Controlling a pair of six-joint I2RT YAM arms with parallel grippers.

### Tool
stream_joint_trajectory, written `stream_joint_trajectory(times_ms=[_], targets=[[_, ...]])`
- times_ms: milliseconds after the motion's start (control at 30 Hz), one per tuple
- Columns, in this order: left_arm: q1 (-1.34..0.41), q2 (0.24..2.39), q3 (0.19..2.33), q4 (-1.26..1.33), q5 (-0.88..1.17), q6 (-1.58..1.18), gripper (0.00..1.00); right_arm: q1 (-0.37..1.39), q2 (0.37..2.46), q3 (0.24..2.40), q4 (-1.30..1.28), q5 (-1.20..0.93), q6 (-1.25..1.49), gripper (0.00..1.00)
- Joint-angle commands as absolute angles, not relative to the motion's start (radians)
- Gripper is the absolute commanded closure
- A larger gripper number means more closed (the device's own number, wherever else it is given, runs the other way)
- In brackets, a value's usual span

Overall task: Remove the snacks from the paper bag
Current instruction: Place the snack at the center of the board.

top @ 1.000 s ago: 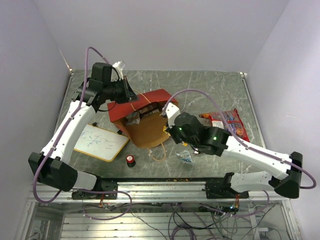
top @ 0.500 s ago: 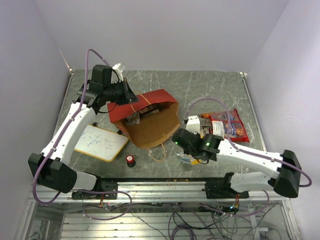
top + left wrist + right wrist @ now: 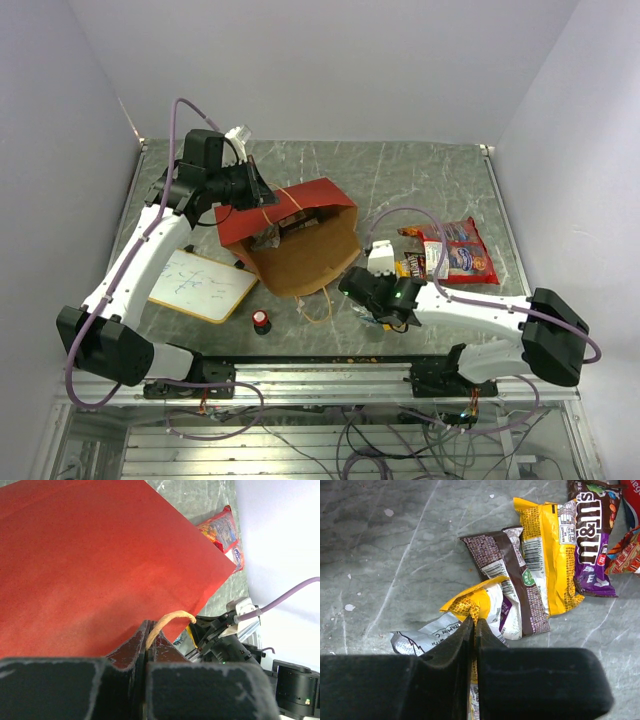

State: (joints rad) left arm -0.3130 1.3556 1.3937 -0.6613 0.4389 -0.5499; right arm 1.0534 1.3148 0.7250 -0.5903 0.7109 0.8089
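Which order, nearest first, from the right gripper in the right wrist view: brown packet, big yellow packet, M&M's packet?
1. Brown packet, just above the right gripper.
2. Big yellow packet, further right.
3. M&M's packet, top right.

White arm links (image 3: 138,258), black joints (image 3: 205,150), lilac cables (image 3: 285,599), scuffed black pincer fingers (image 3: 125,650).

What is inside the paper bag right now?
At least two dark packets lie deep in the paper bag, on its kraft lining. Its red wall covers the rest, so more may be hidden.
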Motion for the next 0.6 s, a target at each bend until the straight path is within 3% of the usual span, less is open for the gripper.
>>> stream_joint_trajectory(times_ms=[0, 133, 267, 567], targets=[[-0.313, 1.334, 1.391, -0.633, 0.436, -0.552, 0.93, 1.052, 1.281, 0.696, -0.562, 0.732, 0.838, 0.93], [-0.313, 1.332, 1.396, -0.642, 0.432, -0.548, 0.93, 1.051, 1.265, 0.718, -0.602, 0.71, 0.859, 0.86], [-0.312, 1.333, 1.395, -0.643, 0.43, -0.546, 0.93, 1.051, 1.228, 0.781, -0.69, 0.664, 0.832, 0.72], [-0.311, 1.339, 1.41, -0.659, 0.428, -0.526, 0.93, 1.051, 1.062, 0.796, -0.76, 0.577, 0.822, 0.63]])
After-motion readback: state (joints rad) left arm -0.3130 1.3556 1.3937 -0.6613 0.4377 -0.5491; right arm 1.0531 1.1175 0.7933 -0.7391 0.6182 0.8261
